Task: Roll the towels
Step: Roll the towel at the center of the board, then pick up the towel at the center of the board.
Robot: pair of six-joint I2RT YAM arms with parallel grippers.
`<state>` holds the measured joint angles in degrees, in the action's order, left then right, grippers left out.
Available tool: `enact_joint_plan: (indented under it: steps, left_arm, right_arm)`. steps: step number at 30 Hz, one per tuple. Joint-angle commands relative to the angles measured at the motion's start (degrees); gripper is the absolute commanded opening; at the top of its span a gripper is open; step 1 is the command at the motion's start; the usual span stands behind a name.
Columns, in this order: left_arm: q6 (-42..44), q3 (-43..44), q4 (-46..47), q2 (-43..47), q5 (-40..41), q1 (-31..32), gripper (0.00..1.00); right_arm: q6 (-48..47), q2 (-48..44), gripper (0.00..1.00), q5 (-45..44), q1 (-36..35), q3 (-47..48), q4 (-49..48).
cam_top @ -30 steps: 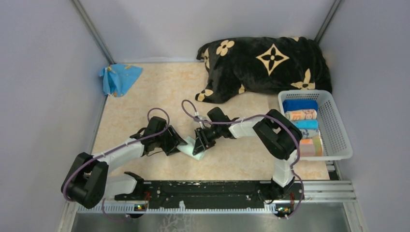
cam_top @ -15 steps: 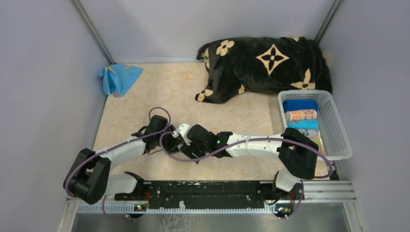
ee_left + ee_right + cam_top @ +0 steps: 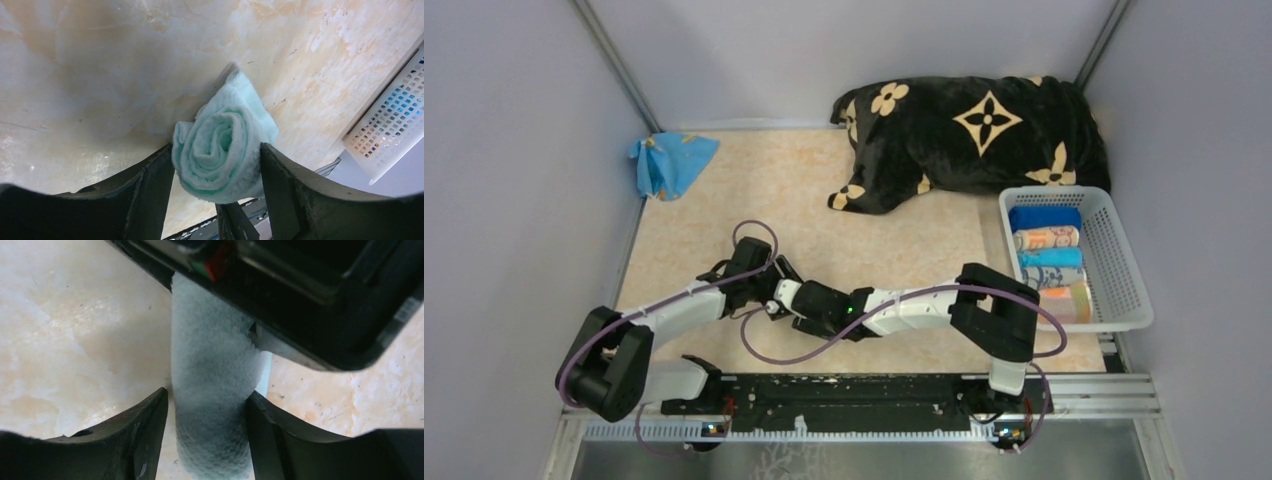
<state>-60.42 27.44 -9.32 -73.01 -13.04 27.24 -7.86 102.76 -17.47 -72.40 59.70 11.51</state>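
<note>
- We take the white basket (image 3: 1121,262), which stands at the right edge of the desk (image 3: 754,205), as the reference for every position below.
- Blue patterned towel (image 3: 670,163): it lies crumpled and unrolled, well apart from the basket, far to its left and somewhat farther back, against the left wall.
- Left pincer (image 3: 217,150): well to the left of the basket and nearer the front edge than the basket's middle. It is opening around the mint towel (image 3: 225,137), with one finger against each side of the roll. Its wrist camera looks onto the end of the roll, where we see the spiral of layers.
- Mint towel: it is rolled into a tight cylinder and rests on the desk between the fingers of both pincers, well left of the basket. In the top view the two pincers cover it.
- Right pincer (image 3: 206,395): just on the basket side of the left pincer, reaching away from the basket. It straddles the long side of the mint towel (image 3: 212,355), and the roll fills the gap between its fingers, so we read it as closing on the roll. The body of the left pincer shows just beyond it.
- Blanket (image 3: 974,125): black with beige flowers, bunched just behind the basket and spreading to its left.
- Rolled towels (image 3: 1046,238): they lie side by side in a column inside the basket, along its left wall.
</note>
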Motion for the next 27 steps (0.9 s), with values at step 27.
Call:
enact_joint_plan:
  steps: [27]
  left_arm:
    - [-3.78,-5.14,-12.15,18.06,7.04,-2.02,0.90]
  right_arm:
    - [18.50,6.22,0.20,42.57,16.46,-0.38,1.09]
